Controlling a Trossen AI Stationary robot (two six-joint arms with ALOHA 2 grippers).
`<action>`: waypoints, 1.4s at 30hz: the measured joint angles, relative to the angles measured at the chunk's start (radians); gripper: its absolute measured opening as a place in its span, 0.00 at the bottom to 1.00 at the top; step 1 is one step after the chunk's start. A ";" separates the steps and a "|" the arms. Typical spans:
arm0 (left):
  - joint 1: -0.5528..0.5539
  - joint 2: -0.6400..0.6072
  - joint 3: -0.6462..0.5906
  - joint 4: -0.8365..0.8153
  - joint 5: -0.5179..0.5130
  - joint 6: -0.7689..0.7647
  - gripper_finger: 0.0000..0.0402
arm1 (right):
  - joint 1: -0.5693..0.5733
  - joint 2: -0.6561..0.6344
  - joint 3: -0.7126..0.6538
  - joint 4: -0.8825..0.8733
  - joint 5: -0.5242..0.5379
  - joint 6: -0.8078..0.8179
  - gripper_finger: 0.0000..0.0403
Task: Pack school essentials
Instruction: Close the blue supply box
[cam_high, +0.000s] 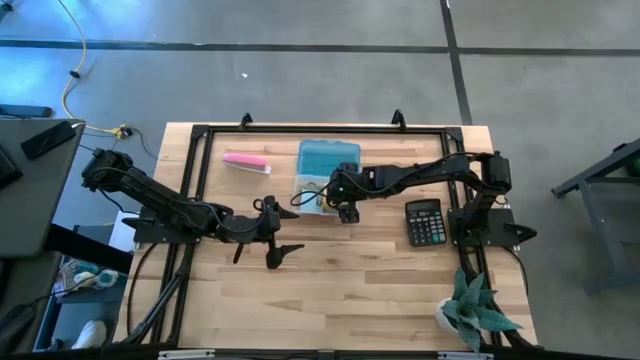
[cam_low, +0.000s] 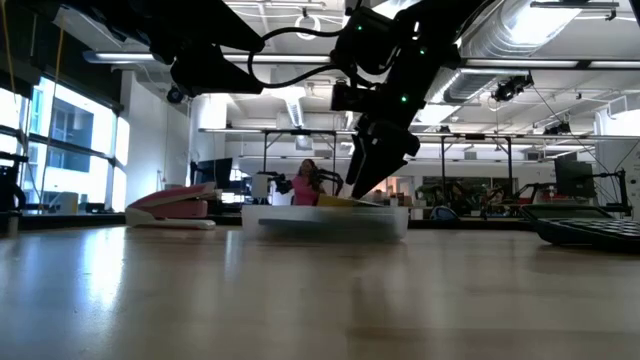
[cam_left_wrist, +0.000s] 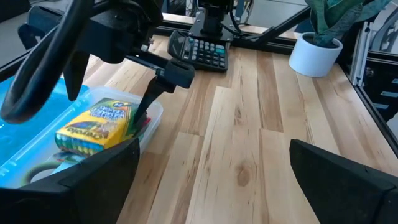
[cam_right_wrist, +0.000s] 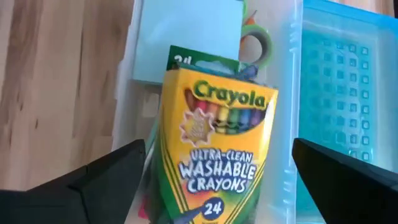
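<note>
A clear plastic box (cam_high: 312, 197) with its light-blue lid (cam_high: 328, 157) open behind it stands at the table's far middle. The yellow-green crayon box (cam_right_wrist: 217, 143) lies slanted in it, on top of other pieces. Beside it show the light-blue note pad (cam_right_wrist: 186, 37) and the green roll of tape (cam_right_wrist: 255, 40). My right gripper (cam_right_wrist: 217, 149) hangs open over the clear box, one finger on either side of the crayon box (cam_left_wrist: 99, 124), apart from it. My left gripper (cam_high: 270, 248) waits open over the bare table, near-left of the box.
The long pink bar (cam_high: 246, 162) lies left of the lid near the far edge. The black calculator (cam_high: 424, 222) sits right of the box by the right arm's base. A potted plant (cam_high: 470, 310) stands at the near right corner. Bare wood spreads across the near middle.
</note>
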 joint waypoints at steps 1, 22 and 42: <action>0.000 0.000 0.000 0.000 0.000 0.000 1.00 | 0.000 0.000 0.000 -0.001 0.003 0.000 0.98; 0.000 0.000 0.000 0.001 0.000 0.000 1.00 | -0.099 -0.171 0.000 -0.010 -0.032 0.152 0.98; 0.000 0.000 0.000 0.002 0.000 0.000 1.00 | -0.289 -0.615 0.000 -0.101 0.031 0.242 0.98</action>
